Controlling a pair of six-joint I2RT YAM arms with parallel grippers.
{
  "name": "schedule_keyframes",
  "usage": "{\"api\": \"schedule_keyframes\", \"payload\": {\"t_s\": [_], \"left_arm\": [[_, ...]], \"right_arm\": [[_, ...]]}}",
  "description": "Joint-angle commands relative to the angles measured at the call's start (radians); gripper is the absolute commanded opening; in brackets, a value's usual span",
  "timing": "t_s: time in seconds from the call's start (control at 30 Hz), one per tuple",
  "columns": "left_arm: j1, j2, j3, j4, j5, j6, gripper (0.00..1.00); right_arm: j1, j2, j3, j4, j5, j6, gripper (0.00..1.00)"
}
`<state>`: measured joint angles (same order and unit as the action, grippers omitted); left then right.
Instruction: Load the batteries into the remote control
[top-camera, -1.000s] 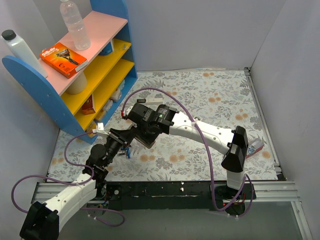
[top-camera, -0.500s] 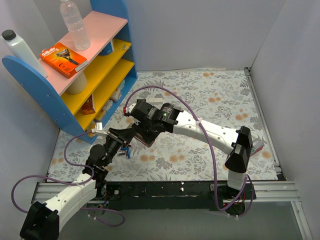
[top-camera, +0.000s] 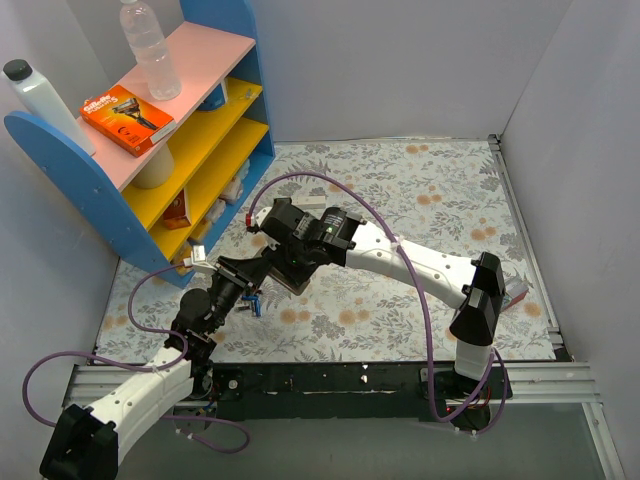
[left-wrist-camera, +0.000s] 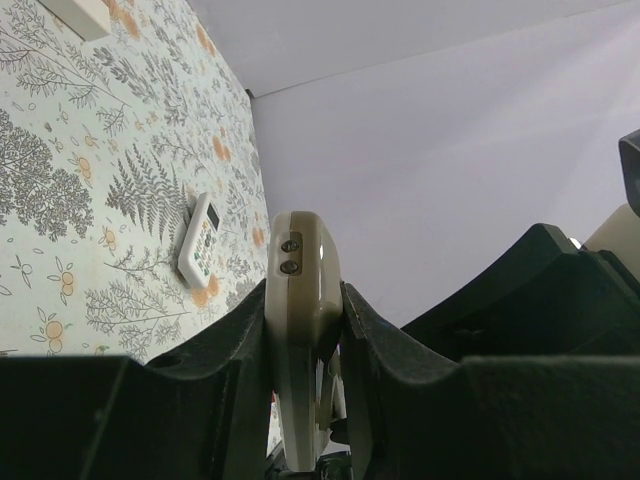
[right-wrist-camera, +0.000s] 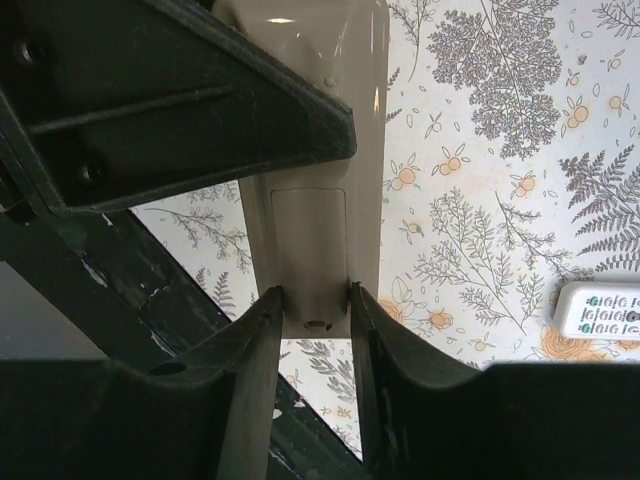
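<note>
Length of the remote control (right-wrist-camera: 310, 230) runs straight out between the left gripper's jaws, clamped on its end, while the right gripper pinches it farther along.

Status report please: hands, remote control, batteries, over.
Left hand and right hand both shut on remote control. Battery cover on. Batteries beside left hand. Second remote lies apart.

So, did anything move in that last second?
The right arm shifted slightly: its elbow slid right, towards the wall, and its wrist end edged the same way. Nothing visibly got grabbed or let go. The right claw and left claw both clamp the remote. The left arm and shelf stayed put.
</note>
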<state>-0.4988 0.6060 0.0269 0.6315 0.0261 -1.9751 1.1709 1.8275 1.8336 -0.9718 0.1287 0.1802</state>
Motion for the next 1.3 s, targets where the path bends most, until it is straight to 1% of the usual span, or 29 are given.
{"api": "schedule_keyframes", "payload": {"t_s": [0.0,0.1,0.17,0.27,0.3,0.37,0.4,0.47,0.5,0.6,0.67,0.77,0.8,0.83,0.87,0.9,1.1,1.27], "left_arm": [[-0.007,-0.026,-0.15,0.033,0.025,-0.091,0.0],[-0.007,-0.031,-0.148,0.017,0.017,-0.091,0.0],[-0.007,-0.032,-0.145,0.013,0.011,-0.091,0.0],[-0.007,-0.032,-0.147,0.008,0.008,-0.091,0.0],[-0.007,-0.032,-0.147,0.008,0.008,-0.091,0.0],[-0.007,-0.034,-0.147,0.007,0.006,-0.091,0.0],[-0.007,-0.035,-0.147,0.007,0.009,-0.093,0.0],[-0.007,-0.037,-0.147,0.004,0.009,-0.091,0.0],[-0.007,-0.04,-0.145,0.0,0.011,-0.091,0.0],[-0.007,-0.048,-0.147,-0.001,0.012,-0.091,0.0],[-0.009,-0.052,-0.145,0.0,0.015,-0.091,0.0],[-0.007,-0.064,-0.14,0.002,0.02,-0.087,0.0],[-0.007,-0.069,-0.14,0.004,0.023,-0.085,0.0],[-0.007,-0.074,-0.139,0.005,0.023,-0.082,0.0],[-0.007,-0.074,-0.139,0.005,0.024,-0.08,0.0],[-0.007,-0.074,-0.137,0.01,0.026,-0.08,0.0],[-0.007,-0.072,-0.134,0.042,0.047,-0.082,0.0],[-0.007,-0.077,-0.122,0.066,0.064,-0.082,0.0]], "right_arm": [[-0.005,-0.034,-0.017,0.079,-0.006,-0.002,0.41],[-0.005,-0.039,-0.019,0.076,-0.008,-0.002,0.45],[-0.005,-0.042,-0.02,0.074,-0.009,-0.002,0.45],[-0.005,-0.05,-0.02,0.079,-0.009,-0.001,0.5],[-0.005,-0.051,-0.02,0.081,-0.005,-0.001,0.54],[-0.005,-0.065,-0.022,0.087,0.003,0.001,0.57],[-0.005,-0.069,-0.026,0.097,0.011,0.004,0.62],[-0.005,-0.094,-0.036,0.111,0.018,0.007,0.68],[-0.005,-0.105,-0.042,0.136,0.019,0.01,0.72],[-0.01,-0.157,-0.088,0.195,0.012,0.024,0.78],[-0.03,-0.204,-0.144,0.234,-0.003,0.039,0.79],[-0.078,-0.284,-0.267,0.338,-0.108,0.053,0.81],[-0.094,-0.306,-0.299,0.373,-0.194,0.062,0.81],[-0.106,-0.344,-0.331,0.439,-0.228,0.068,0.81],[-0.132,-0.362,-0.396,0.473,-0.259,0.083,0.81],[-0.145,-0.379,-0.421,0.499,-0.314,0.091,0.81],[-0.209,-0.433,-0.554,0.642,-0.47,0.131,0.81],[-0.247,-0.438,-0.612,0.712,-0.544,0.157,0.81]]}}
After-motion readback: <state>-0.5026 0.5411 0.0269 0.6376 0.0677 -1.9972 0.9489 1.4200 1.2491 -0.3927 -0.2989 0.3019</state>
